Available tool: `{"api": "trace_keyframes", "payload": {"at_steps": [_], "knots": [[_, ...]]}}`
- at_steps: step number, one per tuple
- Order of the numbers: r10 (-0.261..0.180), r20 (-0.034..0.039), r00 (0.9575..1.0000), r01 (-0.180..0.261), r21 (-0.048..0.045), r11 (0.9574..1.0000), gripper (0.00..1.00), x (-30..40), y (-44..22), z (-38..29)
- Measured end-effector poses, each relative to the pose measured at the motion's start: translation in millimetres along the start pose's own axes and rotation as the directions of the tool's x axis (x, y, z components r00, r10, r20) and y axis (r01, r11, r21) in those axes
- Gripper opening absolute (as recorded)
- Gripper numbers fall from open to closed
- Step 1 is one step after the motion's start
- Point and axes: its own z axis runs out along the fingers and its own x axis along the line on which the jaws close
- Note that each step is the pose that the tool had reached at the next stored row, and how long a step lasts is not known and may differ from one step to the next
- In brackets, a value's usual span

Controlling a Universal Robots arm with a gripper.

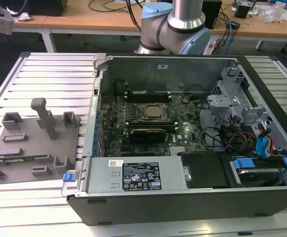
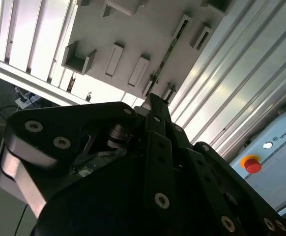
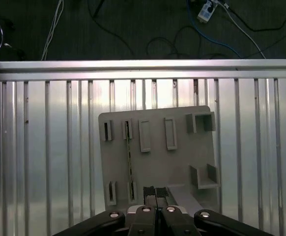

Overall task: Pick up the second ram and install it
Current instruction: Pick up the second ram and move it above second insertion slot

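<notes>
The second ram is a thin green stick standing on edge in slots of the grey fixture tray. It also shows as a narrow strip in the second wrist view and as a dark line along the tray's near side in the exterior view. My gripper hangs well above the tray, shut, with nothing between its fingers. Its fingertips sit beside the ram's line, clear of it. The gripper's dark body covers part of the tray.
The open computer case lies at the exterior view's right of the tray, with the green motherboard, CPU socket and cables inside. Both rest on a ribbed aluminium table. The arm's base stands behind the case.
</notes>
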Motion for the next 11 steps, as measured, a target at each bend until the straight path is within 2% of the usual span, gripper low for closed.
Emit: {"api": "trace_keyframes", "payload": {"at_steps": [3, 4, 5, 6, 8, 11], "knots": [[0.0, 0.0, 1.0, 0.0, 0.0, 1.0, 0.11, 0.0, 0.0, 0.0], [-0.001, 0.0, 1.0, 0.001, 0.0, 1.0, 0.17, 0.0, 0.0, 0.0], [-0.001, -0.0001, 1.0, 0.001, 0.0, 1.0, 0.3, 0.0, 0.0, 0.0], [-0.001, 0.0, 1.0, 0.001, 0.0, 1.0, 0.3, 0.0, 0.0, 0.0], [-0.001, -0.0001, 1.0, 0.001, 0.0, 1.0, 0.42, 0.0, 0.0, 0.0], [-0.001, -0.0001, 1.0, 0.001, 0.0, 1.0, 0.42, 0.0, 0.0, 0.0]]}}
